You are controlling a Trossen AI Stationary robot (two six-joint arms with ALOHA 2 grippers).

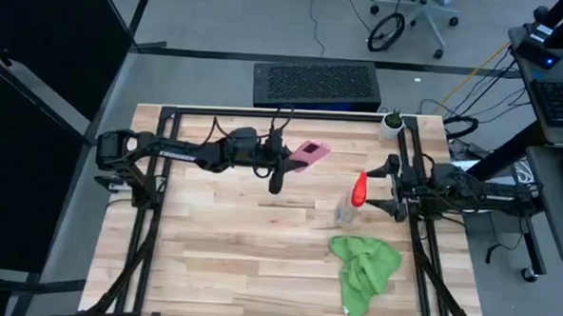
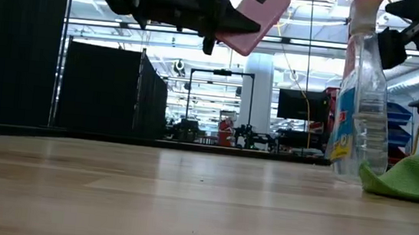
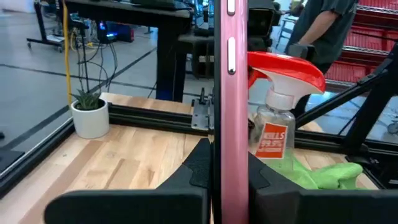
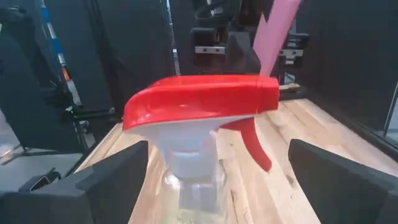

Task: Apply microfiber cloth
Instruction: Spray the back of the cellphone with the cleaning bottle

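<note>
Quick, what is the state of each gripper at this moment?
Left gripper: shut on the pink phone, held above the table.
Right gripper: open, fingers either side of the spray bottle, not gripping it.

Showing on the wooden table: one crumpled bright green microfiber cloth (image 1: 365,270) at five o'clock, one clear plastic spray bottle with a red nozzle (image 1: 352,201), one pink slab-shaped phone (image 1: 309,154), one small white potted plant (image 1: 392,123) at one o'clock, two dark arms.
</note>
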